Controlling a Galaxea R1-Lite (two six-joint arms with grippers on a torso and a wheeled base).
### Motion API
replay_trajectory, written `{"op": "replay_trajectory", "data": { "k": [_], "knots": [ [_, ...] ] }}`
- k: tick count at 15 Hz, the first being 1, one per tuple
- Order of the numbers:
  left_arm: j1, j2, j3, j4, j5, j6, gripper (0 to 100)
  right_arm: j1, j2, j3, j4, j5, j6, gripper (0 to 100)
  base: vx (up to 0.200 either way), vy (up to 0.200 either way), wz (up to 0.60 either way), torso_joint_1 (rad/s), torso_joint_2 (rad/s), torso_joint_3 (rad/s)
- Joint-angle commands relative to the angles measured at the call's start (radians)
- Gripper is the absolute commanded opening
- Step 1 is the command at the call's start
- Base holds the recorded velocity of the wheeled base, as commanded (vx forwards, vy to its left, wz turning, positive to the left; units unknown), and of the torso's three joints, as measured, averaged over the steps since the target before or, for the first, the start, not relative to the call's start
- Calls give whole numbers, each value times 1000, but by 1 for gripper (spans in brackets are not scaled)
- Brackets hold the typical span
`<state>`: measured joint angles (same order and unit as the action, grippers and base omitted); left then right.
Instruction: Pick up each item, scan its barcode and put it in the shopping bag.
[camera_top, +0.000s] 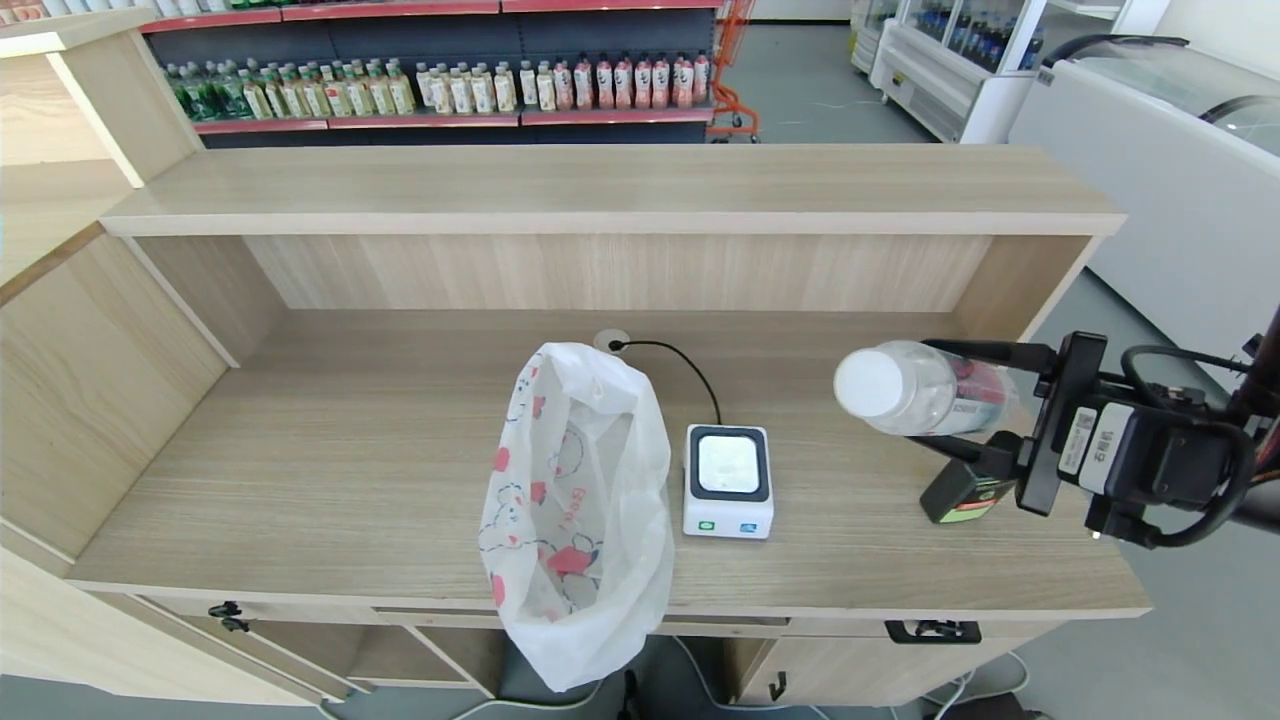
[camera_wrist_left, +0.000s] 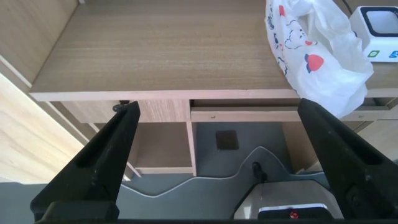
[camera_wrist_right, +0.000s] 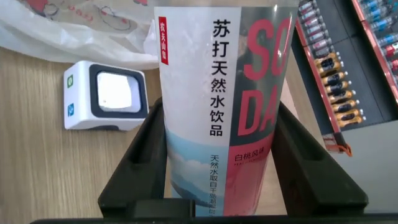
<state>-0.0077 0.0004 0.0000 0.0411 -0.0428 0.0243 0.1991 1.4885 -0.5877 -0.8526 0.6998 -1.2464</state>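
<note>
Status: soda bottle (camera_top: 905, 390) lifted, not yet scanned.
Head view: right gripper (camera_top: 928, 392) clamped on it, in the air right of scanner (camera_top: 728, 480); shopping bag (camera_top: 575, 510) looks empty; dark box (camera_top: 962, 492) waits on counter (camera_top: 350, 470). Left wrist view: left gripper (camera_wrist_left: 217, 162) spread wide, idle above the counter edge. Right wrist view: bottle label faces the camera; scanning and bagging remain.

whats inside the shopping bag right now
The open mouth of the shopping bag shows only its own printed plastic, no item. Its bottom hangs over the counter edge, where folds cover the lowest part.
</note>
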Motion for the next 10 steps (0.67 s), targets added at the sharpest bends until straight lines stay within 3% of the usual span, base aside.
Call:
{"op": "replay_trajectory", "data": {
  "k": [1,5,6,10],
  "knots": [
    [0,0,0,0,0,0,100,0,107,-14,-83,3,12,0,0,200,0,7,2,2],
    [0,0,0,0,0,0,100,0,207,-29,-172,15,74,0,0,200,0,4,0,1],
    [0,0,0,0,0,0,100,0,207,-29,-172,15,74,0,0,0,0,0,0,0],
    [0,0,0,-1,0,0,100,-9,366,-49,-436,23,176,0,0,0,0,0,0,0]
  ]
}}
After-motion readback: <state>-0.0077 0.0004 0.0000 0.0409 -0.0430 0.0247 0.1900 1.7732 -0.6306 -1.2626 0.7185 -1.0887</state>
